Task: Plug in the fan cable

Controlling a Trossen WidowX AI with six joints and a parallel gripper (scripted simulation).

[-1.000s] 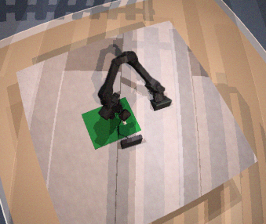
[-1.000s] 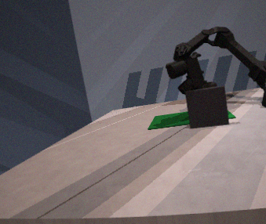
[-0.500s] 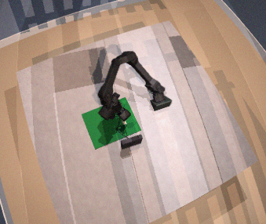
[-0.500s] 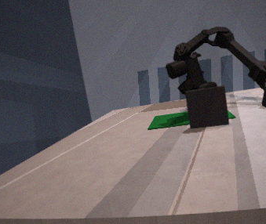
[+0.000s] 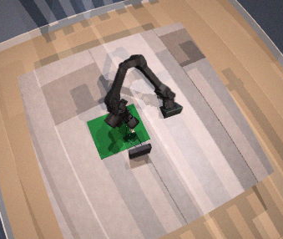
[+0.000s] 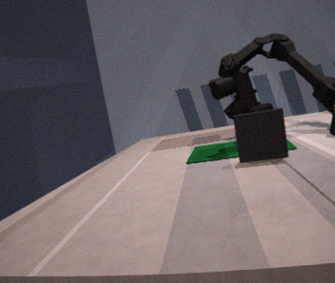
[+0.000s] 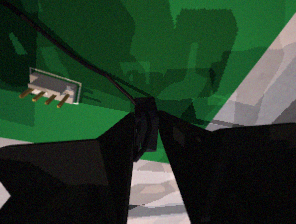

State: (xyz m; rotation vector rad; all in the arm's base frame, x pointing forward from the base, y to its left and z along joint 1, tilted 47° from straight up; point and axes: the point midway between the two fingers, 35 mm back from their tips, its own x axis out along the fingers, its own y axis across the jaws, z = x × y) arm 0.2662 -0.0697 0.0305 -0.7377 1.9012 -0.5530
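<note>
Plug (image 7: pixel 145 122) of the fan cable stood between the tips of the end effector (image 7: pixel 146 116), over the edge region of the green circuit board (image 5: pixel 97 129) (image 6: pixel 207 153) (image 7: pixel 100 125). End effector nearly closed, a finger against either side of the plug; read as a grip. Black cable (image 7: pixel 105 75) ran from the plug toward the upper left of the wrist view. Four-pin fan header (image 7: pixel 47 84) well apart to the left there, pins bare. Black block (image 5: pixel 139 151) (image 6: pixel 261 135), probably the fan, stood upright on the counter (image 5: pixel 66 167) (image 6: pixel 103 223) beside the board. Arm (image 5: pixel 118 81) (image 6: pixel 300 61) arched over from its base.

Step in hand, as judged: securing the plug. Best done by letting the fingers settle square and firm before any lift, cable kept out of the pinch. Next, a small raise to clear the pins, then across, matching sockets and key to the header before pressing straight down. Main risks: plug twisting in the grip, cable tugging it askew, pins bent by a tilted push. Seating and release remained undone.
</note>
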